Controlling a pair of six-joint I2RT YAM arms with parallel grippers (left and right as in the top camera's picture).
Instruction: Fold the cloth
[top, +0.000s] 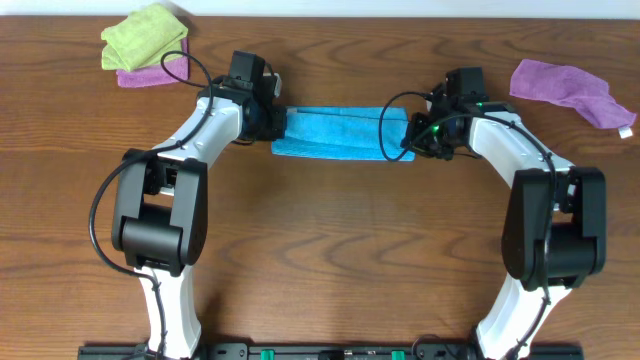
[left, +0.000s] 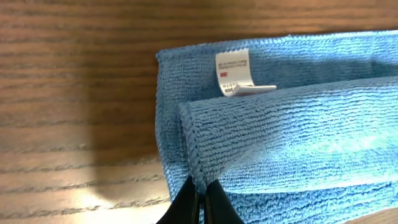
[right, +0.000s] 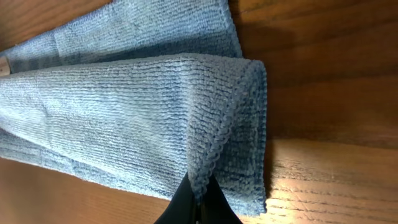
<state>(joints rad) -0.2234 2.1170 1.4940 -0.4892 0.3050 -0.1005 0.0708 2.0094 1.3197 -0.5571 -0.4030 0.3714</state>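
Lengthwise, the cloth (top: 338, 134) lies pinched between left fingers (left: 185, 210) and right fingers (right: 179, 210).

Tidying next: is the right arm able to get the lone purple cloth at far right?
Probably not yet: the right claw is shut on the blue cloth. Only bare table lies between it and the purple cloth.

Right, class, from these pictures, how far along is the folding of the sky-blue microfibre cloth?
Nearly done: the sky-blue microfibre cloth lies doubled into a long band on the wooden table. In hand: the left gripper and right gripper are each shut on a corner of the upper layer. Left: probably laying that layer flat, edges matched, then releasing; the lower layer sticks out.
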